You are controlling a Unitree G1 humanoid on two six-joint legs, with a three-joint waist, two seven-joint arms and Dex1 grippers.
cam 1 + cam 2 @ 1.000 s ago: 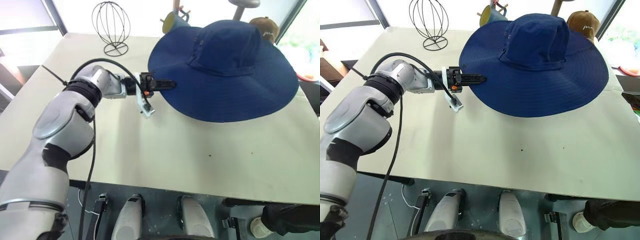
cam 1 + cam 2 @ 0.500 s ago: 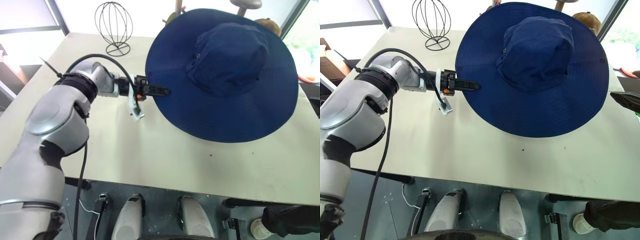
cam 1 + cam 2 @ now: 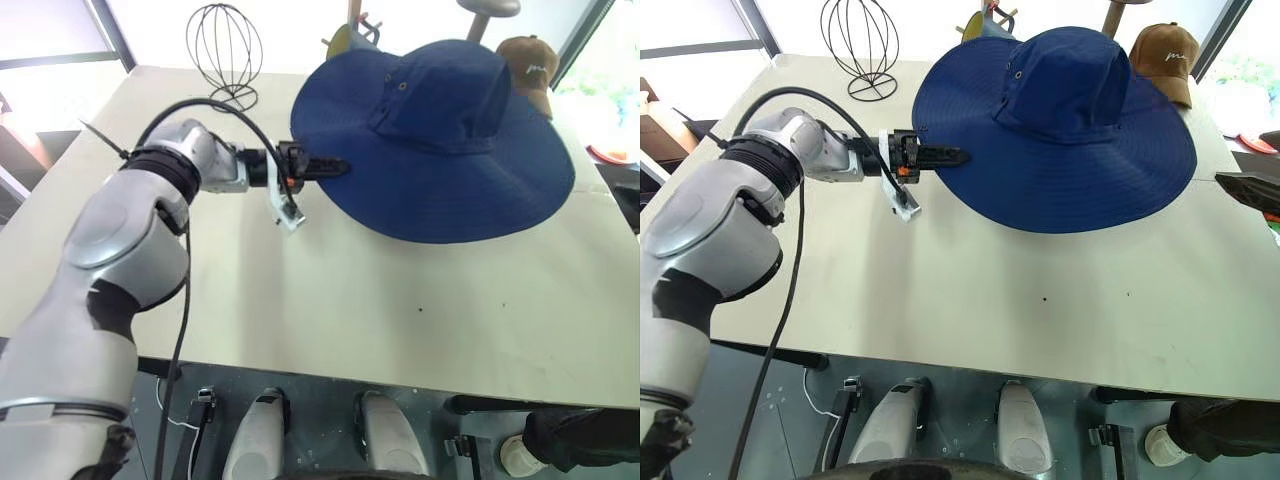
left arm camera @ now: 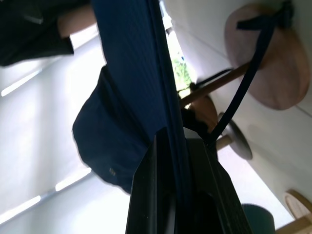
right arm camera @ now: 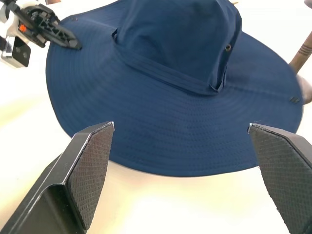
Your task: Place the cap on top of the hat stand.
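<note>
From the head cameras I have the left end effector (image 3: 335, 167) clamped on the near-left edge of the cap's brim, left of centre in the frame, with the arm reaching in from the lower left. The cap (image 3: 440, 140) sits in the upper right, its wide brim held above the worktop (image 3: 330, 300) and tilted, the crown uppermost. Behind it along the top edge I see a black wire head form (image 3: 224, 50), a small brown cap (image 3: 528, 62) at the far right, and the rounded top of a grey pedestal (image 3: 488, 8). In the left wrist view my two black fingers (image 4: 151, 195) are pressed together on the brim's thin edge, the fabric running up through the middle of the frame; the chin cord (image 4: 243, 83) hangs across to the upper right, in front of the hat stand (image 4: 265, 63), whose round wooden disc and thin rod lie past the brim. In the right wrist view the right end effector (image 5: 180, 170) stands wide apart at the bottom corners, holding nothing, facing the cap's brim and crown, which take up the upper half. My read: the cap is set on the hat stand, not yet let go. Left to do is only letting go of the brim and backing away.
</note>
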